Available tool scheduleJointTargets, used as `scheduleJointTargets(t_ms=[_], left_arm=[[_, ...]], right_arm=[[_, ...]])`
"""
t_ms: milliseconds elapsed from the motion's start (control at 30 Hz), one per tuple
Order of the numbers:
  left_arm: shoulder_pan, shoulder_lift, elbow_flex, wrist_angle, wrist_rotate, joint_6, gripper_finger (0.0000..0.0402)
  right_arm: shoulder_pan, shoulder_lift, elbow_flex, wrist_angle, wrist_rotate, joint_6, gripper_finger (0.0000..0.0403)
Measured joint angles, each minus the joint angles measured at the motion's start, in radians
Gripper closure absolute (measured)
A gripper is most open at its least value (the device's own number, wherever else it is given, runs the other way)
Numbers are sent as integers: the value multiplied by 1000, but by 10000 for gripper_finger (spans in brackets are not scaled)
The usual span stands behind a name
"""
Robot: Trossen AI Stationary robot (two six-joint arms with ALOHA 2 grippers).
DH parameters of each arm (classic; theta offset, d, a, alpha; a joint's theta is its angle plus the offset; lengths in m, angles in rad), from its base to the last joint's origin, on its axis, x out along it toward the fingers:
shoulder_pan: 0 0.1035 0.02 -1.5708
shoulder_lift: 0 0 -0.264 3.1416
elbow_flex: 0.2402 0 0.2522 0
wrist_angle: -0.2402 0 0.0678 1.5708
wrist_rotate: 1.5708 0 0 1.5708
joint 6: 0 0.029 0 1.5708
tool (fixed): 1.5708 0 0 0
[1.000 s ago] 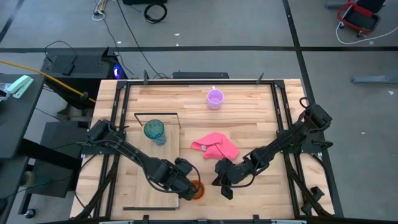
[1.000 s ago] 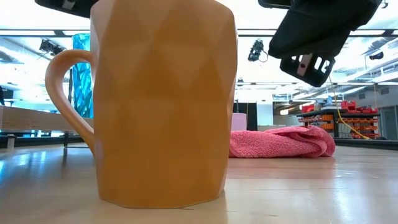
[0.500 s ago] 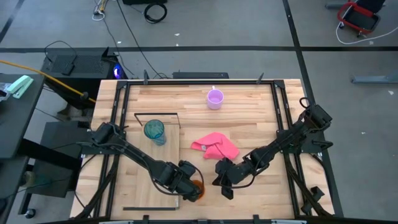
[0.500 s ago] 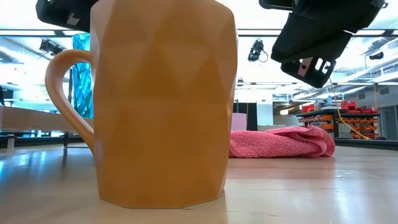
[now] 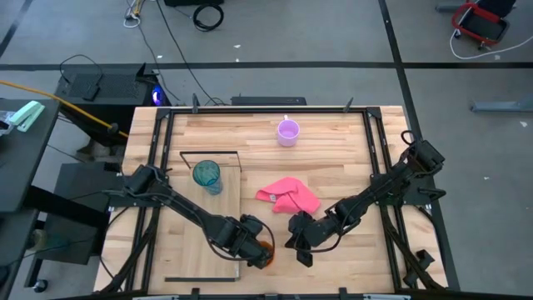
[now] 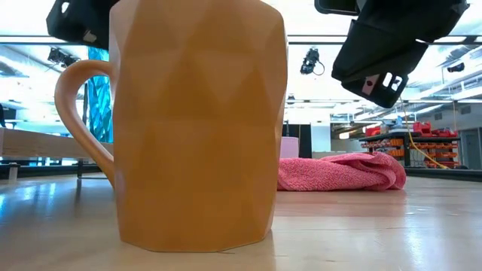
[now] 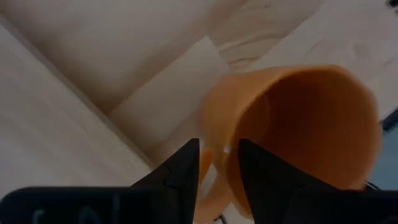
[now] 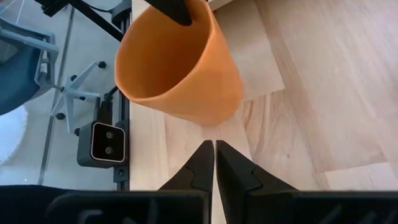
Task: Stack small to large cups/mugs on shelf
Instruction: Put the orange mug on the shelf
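Step in hand: you grasp orange mug (image 5: 265, 247) at table's near edge, beside shelf (image 5: 218, 242). Left gripper (image 7: 216, 163) fingers part-open, straddling mug handle, not yet clamped. Right gripper (image 8: 214, 163) nearby, fingers nearly together, empty. Next: close on handle, lift onto shelf

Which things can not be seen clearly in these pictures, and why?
- Teal tumbler, low view: mostly hidden behind the orange mug; only a strip shows.
- Lilac mug, high view: its handle is too small to make out.
- Left gripper, left wrist view: its fingers straddle the orange mug's rim at the handle, but contact is unclear.
- Shelf, high view: partly covered by the left arm.
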Motion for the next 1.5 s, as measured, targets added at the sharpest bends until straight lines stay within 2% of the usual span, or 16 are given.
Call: scheduleJointTargets(t_ms=[267, 567, 867, 1167, 1300, 1500], left_arm=[[7, -2, 1, 2, -1, -21, 306], [12, -2, 1, 2, -1, -19, 386], [23, -1, 22, 13, 25, 24, 386], [57, -2, 203, -13, 29, 144, 386], [66, -2, 334, -155, 26, 185, 386], [67, -3, 523, -467, -11, 174, 386]], right_arm=[[0, 0, 0, -10, 0, 0, 378], [0, 0, 0, -20, 0, 0, 378], [0, 0, 0, -49, 0, 0, 378], [9, -7, 0, -156, -71, 36, 378], [34, -59, 0, -224, -67, 34, 378], [62, -187, 1, -325, 35, 33, 378]])
